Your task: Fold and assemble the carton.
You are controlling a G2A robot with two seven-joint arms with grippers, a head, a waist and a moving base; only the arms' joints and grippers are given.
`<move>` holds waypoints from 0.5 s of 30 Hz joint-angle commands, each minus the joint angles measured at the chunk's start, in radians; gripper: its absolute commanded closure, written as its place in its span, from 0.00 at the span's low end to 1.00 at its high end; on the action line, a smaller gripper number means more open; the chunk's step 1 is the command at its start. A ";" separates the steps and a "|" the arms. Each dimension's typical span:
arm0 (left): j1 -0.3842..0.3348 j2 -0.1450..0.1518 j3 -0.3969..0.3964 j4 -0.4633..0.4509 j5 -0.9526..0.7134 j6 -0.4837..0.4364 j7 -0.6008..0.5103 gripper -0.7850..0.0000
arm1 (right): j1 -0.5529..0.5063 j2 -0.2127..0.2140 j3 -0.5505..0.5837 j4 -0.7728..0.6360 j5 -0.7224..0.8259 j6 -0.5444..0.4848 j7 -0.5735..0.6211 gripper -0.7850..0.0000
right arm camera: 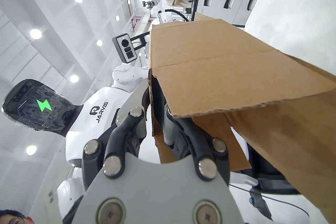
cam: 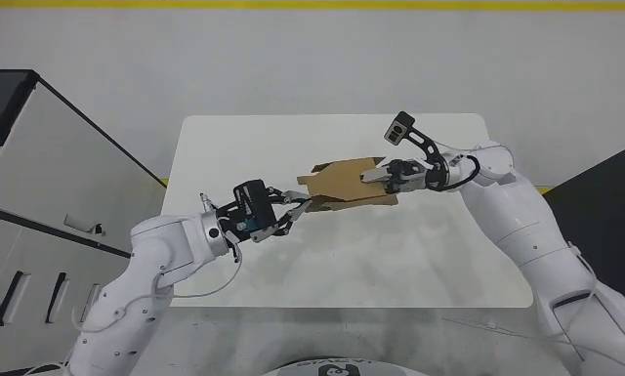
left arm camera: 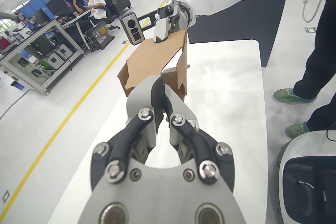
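Now | carton (cam: 344,181): part-opened cardboard sleeve over mid white table (cam: 293,269), held at both ends | left gripper (left arm camera: 160,93): clenched on 1 end flap | right gripper (right arm camera: 155,104): clamped on the opposite end wall | likely reason: 2 opposed holds to square it.

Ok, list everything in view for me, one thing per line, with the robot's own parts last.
carton: one, brown cardboard, partly folded, over the middle of the table, held at both ends
table: one, white, in front of the robot
floor line: one, yellow, on the pale floor beyond the table's far edge
cabinet: one, grey, on the floor beside the table, on the left arm's side
left gripper: one, silver and black, shut on the near end of the carton
right gripper: one, silver and black, shut on the far end of the carton
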 commanded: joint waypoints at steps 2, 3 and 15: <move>0.002 0.000 0.011 0.000 0.004 0.007 0.000 1.00 | -0.006 -0.001 0.007 -0.006 0.005 0.004 0.007 1.00; 0.002 0.000 0.017 -0.001 0.006 0.012 -0.001 1.00 | -0.009 -0.001 0.009 -0.008 0.007 0.006 0.009 1.00; -0.012 -0.003 0.055 -0.001 0.003 0.045 0.005 1.00 | -0.021 -0.010 0.014 -0.023 -0.012 0.027 -0.003 1.00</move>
